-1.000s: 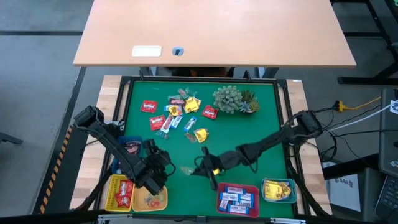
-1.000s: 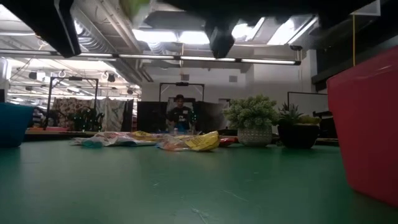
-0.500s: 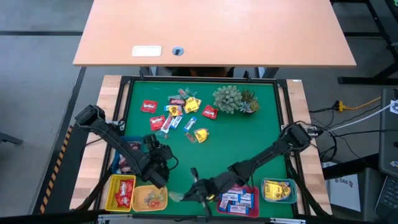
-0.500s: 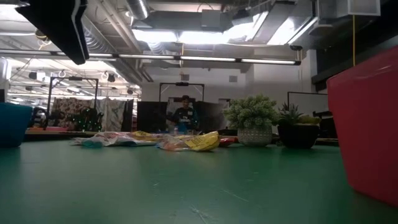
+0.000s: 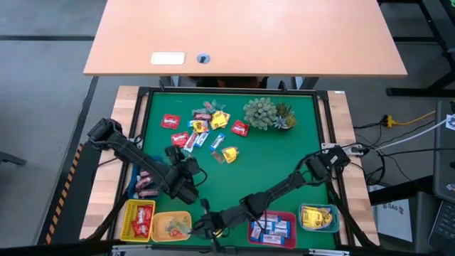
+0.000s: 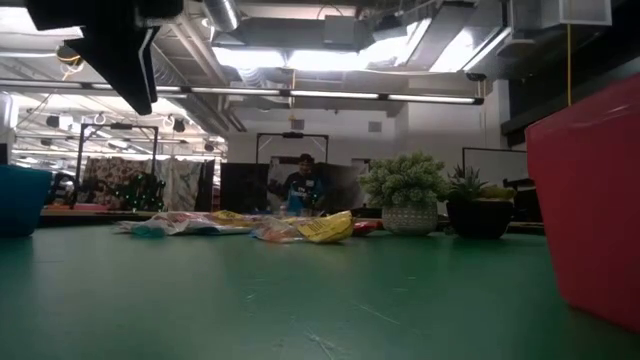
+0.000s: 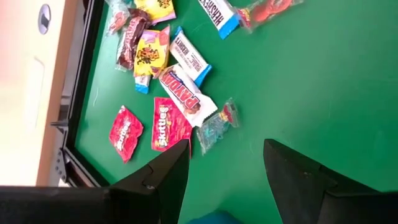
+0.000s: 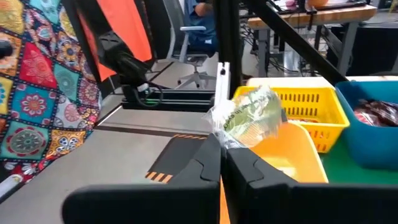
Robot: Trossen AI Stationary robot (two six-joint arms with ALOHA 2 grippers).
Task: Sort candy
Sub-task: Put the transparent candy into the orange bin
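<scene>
Right claw [image 8: 221, 152] grips a clear-wrapped candy [image 8: 249, 118] above the orange tray [image 8: 298, 155], evidently for release. Left claw [image 7: 224, 168] gapes empty above the candy pile [image 7: 180, 93].

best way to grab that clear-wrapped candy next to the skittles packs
From straight above. The clear-wrapped candy lies flat on the mat, apart from the Skittles pack with bare green around it. Pinch across its narrow middle rather than the flared ends; a side approach would probably just push it.

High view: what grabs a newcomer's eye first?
The right gripper, stretched across the near edge, is shut on a clear-wrapped candy beside the orange tray. Next, the unsorted candy pile at the mat's far side, beside the spiky green plant. The left gripper hangs open between pile and trays.
</scene>
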